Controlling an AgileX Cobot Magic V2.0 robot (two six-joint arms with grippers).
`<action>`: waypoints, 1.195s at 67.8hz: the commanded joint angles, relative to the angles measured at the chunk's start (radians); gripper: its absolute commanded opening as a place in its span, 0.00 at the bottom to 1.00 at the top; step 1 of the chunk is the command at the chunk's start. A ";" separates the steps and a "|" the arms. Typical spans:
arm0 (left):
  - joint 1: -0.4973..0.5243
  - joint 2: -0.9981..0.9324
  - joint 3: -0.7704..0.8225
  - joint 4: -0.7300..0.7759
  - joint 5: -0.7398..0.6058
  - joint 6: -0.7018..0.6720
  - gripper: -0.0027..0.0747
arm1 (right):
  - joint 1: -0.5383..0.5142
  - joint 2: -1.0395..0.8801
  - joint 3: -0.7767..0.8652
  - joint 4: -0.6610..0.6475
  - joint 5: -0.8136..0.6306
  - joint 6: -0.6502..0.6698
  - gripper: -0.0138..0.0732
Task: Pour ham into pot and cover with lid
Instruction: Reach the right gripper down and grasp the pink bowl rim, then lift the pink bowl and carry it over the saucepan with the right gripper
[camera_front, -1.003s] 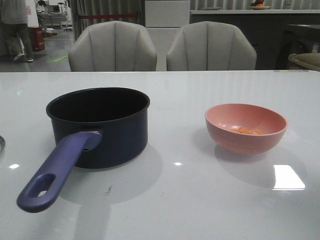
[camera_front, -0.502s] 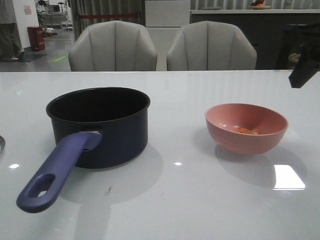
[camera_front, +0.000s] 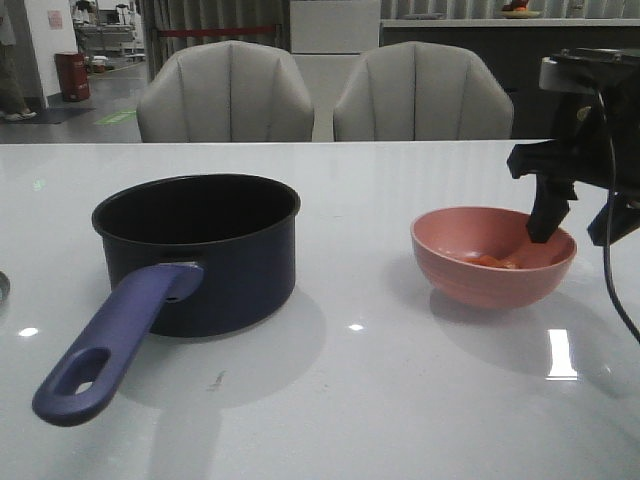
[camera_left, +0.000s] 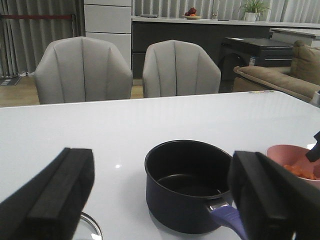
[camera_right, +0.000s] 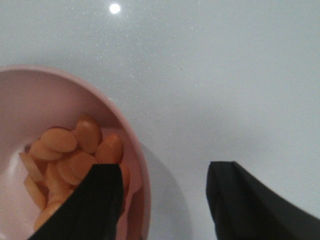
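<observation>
table (camera_front: 400, 400) white, glossy | pot (camera_front: 200, 250) on robot's left side, empty, handle toward camera | bowl (camera_front: 492, 256) pink, well right of pot | right gripper (camera_front: 578, 222) jaws apart, straddling bowl's right rim, one finger inside | left gripper (camera_left: 160, 200) jaws wide apart, holding nothing, well back from the pot | ham (camera_right: 70, 155) heaped in bowl
</observation>
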 joint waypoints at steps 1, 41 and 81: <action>-0.009 0.012 -0.026 -0.007 -0.076 -0.003 0.79 | -0.002 -0.012 -0.052 0.032 -0.026 0.000 0.63; -0.009 0.012 -0.026 -0.007 -0.074 -0.003 0.79 | 0.005 -0.042 -0.127 0.103 0.006 -0.055 0.31; -0.009 0.012 -0.026 -0.007 -0.072 -0.003 0.79 | 0.347 0.037 -0.598 0.102 0.268 -0.122 0.31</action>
